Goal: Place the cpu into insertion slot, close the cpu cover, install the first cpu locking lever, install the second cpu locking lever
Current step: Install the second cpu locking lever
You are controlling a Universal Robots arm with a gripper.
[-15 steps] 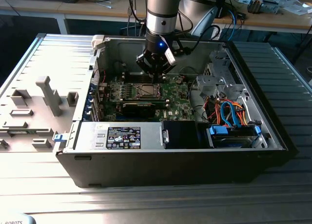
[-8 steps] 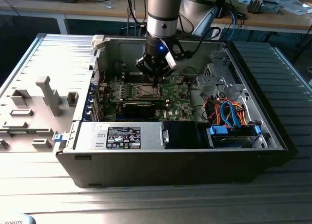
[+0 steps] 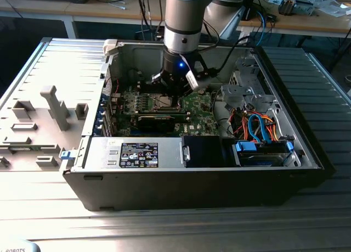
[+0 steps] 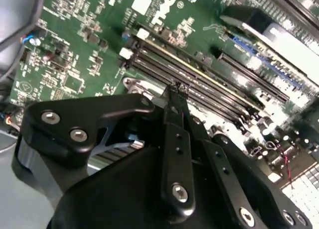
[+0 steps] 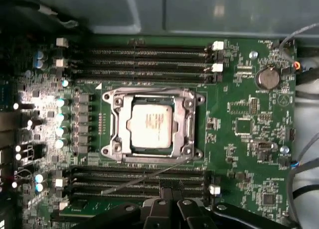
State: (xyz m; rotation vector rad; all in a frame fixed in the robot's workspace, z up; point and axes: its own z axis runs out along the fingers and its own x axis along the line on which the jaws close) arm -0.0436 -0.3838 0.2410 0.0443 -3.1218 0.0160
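I saw the cpu [image 5: 149, 125] already seated in the insertion slot [image 5: 116, 150], framed by the cpu cover [image 5: 152, 95], while my tool [image 4: 177, 92] hovered beside the memory slots [image 5: 144, 57], fingers pressed together, holding nothing.

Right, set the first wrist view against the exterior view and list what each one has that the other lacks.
First wrist view alone: the cpu seated in the insertion slot, the cpu cover framing it, and a round coin battery.

Exterior view alone: the whole open computer case, the robot arm reaching down into it, the orange and blue cables, and the grey fixture blocks at the exterior view's left.

Both: the green motherboard and the gripper over it.
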